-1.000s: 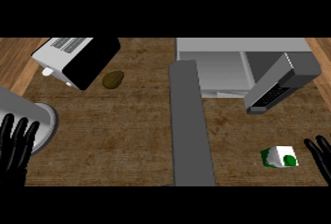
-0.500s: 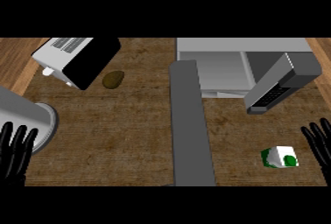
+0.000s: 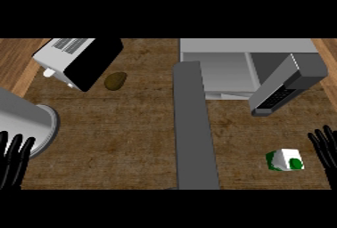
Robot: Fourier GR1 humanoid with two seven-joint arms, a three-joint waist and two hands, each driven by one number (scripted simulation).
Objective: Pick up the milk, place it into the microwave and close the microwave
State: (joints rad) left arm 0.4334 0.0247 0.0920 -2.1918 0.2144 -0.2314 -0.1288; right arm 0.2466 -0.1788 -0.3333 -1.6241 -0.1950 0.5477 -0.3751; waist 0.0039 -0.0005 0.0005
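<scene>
Now right hand (image 3: 326, 147) higher, beside milk (image 3: 284, 159)

Two black hands (image 3: 14, 160), slender fingers

A kitchen: wooden counter (image 3: 132, 133), toaster (image 3: 76, 60), open microwave (image 3: 250, 67).

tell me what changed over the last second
The right hand moved up the right edge, staying beside the milk carton, fingers straight, holding nothing. The left hand slid slightly lower at the left edge. The carton, open microwave, toaster and potato stayed put.
</scene>
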